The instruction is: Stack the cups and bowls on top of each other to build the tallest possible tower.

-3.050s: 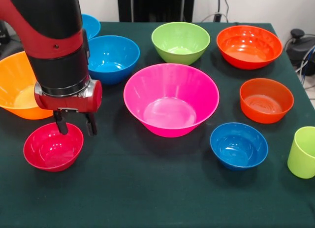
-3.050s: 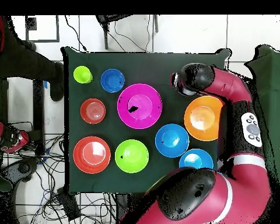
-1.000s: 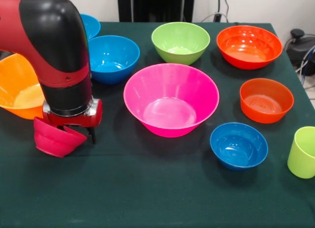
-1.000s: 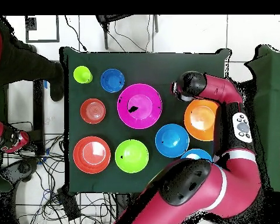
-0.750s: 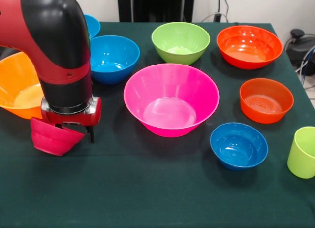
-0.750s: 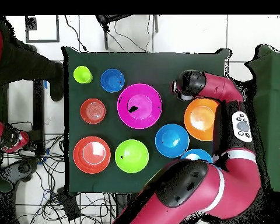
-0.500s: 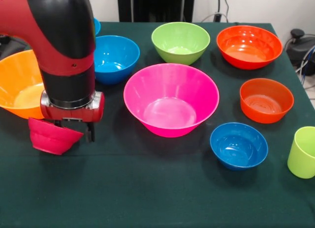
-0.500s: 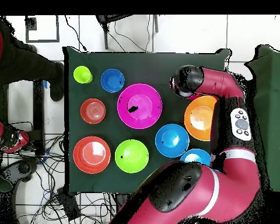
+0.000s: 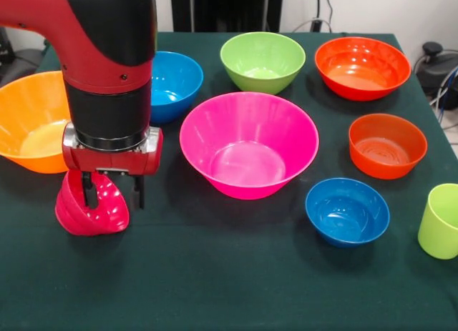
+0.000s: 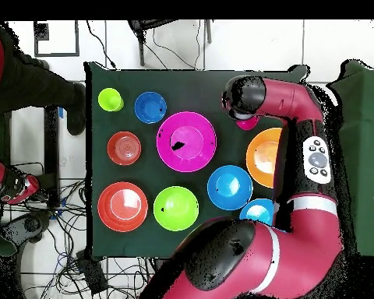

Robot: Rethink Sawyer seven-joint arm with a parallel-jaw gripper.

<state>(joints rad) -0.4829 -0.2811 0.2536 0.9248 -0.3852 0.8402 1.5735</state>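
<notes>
The table (image 9: 215, 288) has a dark green cloth on it. Past its far edge there's a pale wall w/ black cables. From above I see a white floor, more cables, and a person's dark trouser leg at one side.

My arm (image 9: 107, 52) comes down straight, wrist pointing at the table, just beside the big orange bowl (image 9: 28, 120). My gripper (image 9: 112, 193) is wide open at the rim of the small crimson bowl (image 9: 93, 209); one finger (image 9: 89, 190) is inside it, the other outside. The bowl is tipped on its side, its bottom near or on the cloth, can't tell which.

Big pink bowl (image 9: 248, 144) sits in the middle. The lime cup (image 9: 439, 220) stands upright, well apart, near the small blue bowl (image 9: 348, 210). Nothing's stacked yet.
</notes>
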